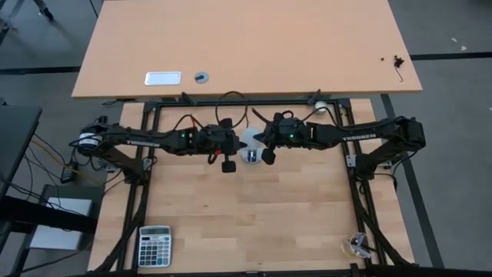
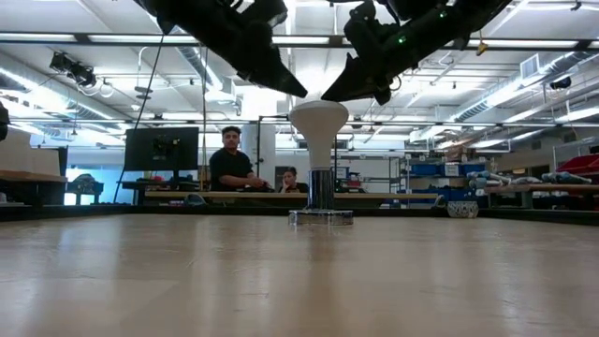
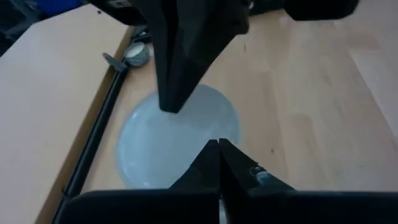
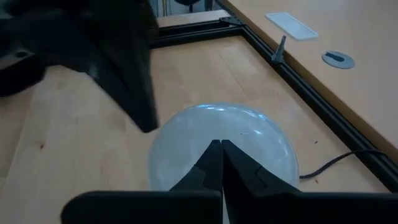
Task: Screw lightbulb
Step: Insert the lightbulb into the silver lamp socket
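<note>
Lightbulb (image 2: pixel 318 120) upright at mid-table, dome on top, narrow neck running down into a silvery socket base (image 2: pixel 321 217) that sits flat on the wooden table (image 2: pixel 281 281). Seen from overhead as a pale round dome (image 1: pixel 250 143) between the two arms. Seated in the socket already, by the look of it; how far threaded, impossible to tell.

Left gripper (image 2: pixel 292 90) poised just above and beside the dome on one side, fingers pressed shut, nothing between them. Right gripper (image 2: pixel 342 92) mirrored on the other side, likewise closed and empty. Neither clearly touching the glass.

Judged step: either before a turning grasp or between turns. Next move likely calls for spreading one pair of fingers, lowering around the dome, closing gently, then rotating about the vertical axis, with the base kept from spinning along.

Beyond the table, two people seated at a desk.
</note>
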### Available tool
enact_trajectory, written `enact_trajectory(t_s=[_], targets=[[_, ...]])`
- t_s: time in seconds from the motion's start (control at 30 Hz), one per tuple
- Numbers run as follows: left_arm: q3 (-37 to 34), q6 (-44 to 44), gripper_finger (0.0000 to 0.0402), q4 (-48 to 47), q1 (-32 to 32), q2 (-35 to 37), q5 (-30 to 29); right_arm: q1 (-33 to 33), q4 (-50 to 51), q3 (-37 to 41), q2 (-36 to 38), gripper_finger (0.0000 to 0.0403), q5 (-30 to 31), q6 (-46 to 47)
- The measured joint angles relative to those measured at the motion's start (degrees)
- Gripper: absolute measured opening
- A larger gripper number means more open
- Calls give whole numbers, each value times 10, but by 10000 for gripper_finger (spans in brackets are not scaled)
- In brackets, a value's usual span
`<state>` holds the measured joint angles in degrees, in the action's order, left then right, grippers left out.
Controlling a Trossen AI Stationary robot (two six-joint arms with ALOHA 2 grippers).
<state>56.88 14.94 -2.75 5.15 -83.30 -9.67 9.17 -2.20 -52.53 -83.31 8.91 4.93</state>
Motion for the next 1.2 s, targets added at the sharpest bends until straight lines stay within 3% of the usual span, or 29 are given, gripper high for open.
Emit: enact_trajectory(t_s=[0.47, 1.2], targets=[[0, -2, 0, 46, 4, -16, -56, 1, -2, 0, 0, 8, -2, -5], [3, -5, 0, 70, 19, -45, -49, 4, 9, 3, 19, 12, -3, -12]])
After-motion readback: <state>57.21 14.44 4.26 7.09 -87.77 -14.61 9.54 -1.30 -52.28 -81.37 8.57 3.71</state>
